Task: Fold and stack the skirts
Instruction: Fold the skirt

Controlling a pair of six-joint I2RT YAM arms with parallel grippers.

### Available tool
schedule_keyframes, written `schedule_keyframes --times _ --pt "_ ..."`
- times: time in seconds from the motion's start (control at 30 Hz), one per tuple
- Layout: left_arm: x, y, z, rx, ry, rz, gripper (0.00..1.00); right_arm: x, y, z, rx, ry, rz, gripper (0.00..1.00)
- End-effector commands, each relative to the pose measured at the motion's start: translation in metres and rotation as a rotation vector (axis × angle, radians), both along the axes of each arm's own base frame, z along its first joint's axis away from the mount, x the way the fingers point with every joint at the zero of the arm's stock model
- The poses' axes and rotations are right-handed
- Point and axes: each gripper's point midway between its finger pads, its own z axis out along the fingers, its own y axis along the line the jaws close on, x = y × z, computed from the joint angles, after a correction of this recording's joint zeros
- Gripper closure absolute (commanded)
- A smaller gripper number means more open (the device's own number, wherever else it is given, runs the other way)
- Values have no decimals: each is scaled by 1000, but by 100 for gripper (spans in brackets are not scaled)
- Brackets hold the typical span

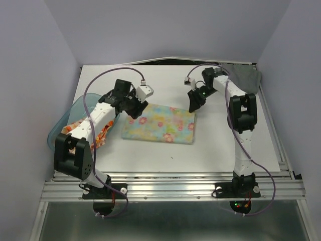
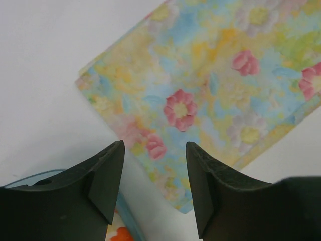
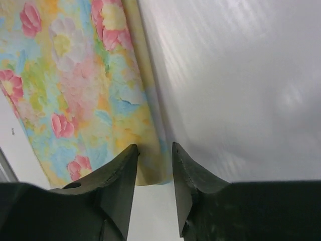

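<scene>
Mid-frame, the pastel floral skirt (image 1: 159, 123) lies flat, with the left gripper (image 1: 134, 108) wide open and the right gripper (image 1: 193, 105) slightly open, both empty, above its upper corners, likely for folding

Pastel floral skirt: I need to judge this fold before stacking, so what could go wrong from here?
The right tool is at the layered edge of the pastel floral skirt; pinching only the top layer could reopen the fold. The left tool is open over the end nearest the blue basin; a lift from there might drag cloth against its rim.
</scene>
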Motion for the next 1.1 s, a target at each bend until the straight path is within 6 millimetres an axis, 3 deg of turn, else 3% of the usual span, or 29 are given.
schedule_keyframes --times 0.0,0.1,0.13,0.27,0.37,0.47,0.5,0.6,0.63,0.67,0.7,0.73,0.77,0.8,0.83,0.87,0.9,0.93,0.97,1.0,1.03,1.07 --pt "-38 -16 -45 25 173 -34 42 -40 9 -18 68 173 -32 64" --pt "-41 -21 -74 68 250 -36 50 -64 5 -15 71 197 -36 69" --pt "-40 -22 -81 68 270 -23 51 -85 1 -25 60 257 -43 71" --pt "-12 -28 -115 105 311 15 60 -129 -6 -25 73 355 -73 76" --pt "24 -45 -123 100 301 26 61 -159 -3 -17 121 427 -96 77" --pt "84 -78 -114 66 218 -1 61 -180 7 -3 173 475 -93 76" --pt "94 -86 -113 69 199 -14 61 -184 11 0 180 483 -90 75" --pt "111 -119 -99 53 156 -82 57 -195 25 18 234 508 -83 36" --pt "125 -131 -83 23 115 -84 54 -194 28 23 250 512 -94 30" --pt "126 -135 -77 4 123 -90 47 -192 29 28 251 517 -112 28" --pt "130 -141 -54 -34 92 -90 44 -183 30 37 248 472 -112 28" --pt "129 -140 -44 -39 77 -85 42 -174 25 42 246 442 -132 29" --pt "132 -136 1 -79 -17 -75 37 -162 17 50 248 409 -173 30" --pt "128 -131 19 -93 -59 -69 34 -151 13 58 259 378 -196 31" --pt "88 -100 36 -69 -139 -67 26 -109 8 99 293 195 -237 33" --pt "91 -100 39 -60 -169 -85 25 -109 8 100 293 213 -254 34" --pt "79 -95 42 -47 -187 -103 25 -101 9 106 294 193 -277 34" --pt "66 -85 75 -48 -277 -100 24 -84 13 114 328 129 -288 35" --pt "40 -82 48 -5 -244 -129 23 -77 16 120 353 145 -333 36" --pt "27 -75 65 21 -309 -145 24 -60 19 122 380 80 -330 37" --pt "17 -73 63 43 -325 -150 24 -56 25 121 385 76 -320 37" --pt "-8 -80 37 79 -305 -196 24 -50 40 117 383 86 -298 38"
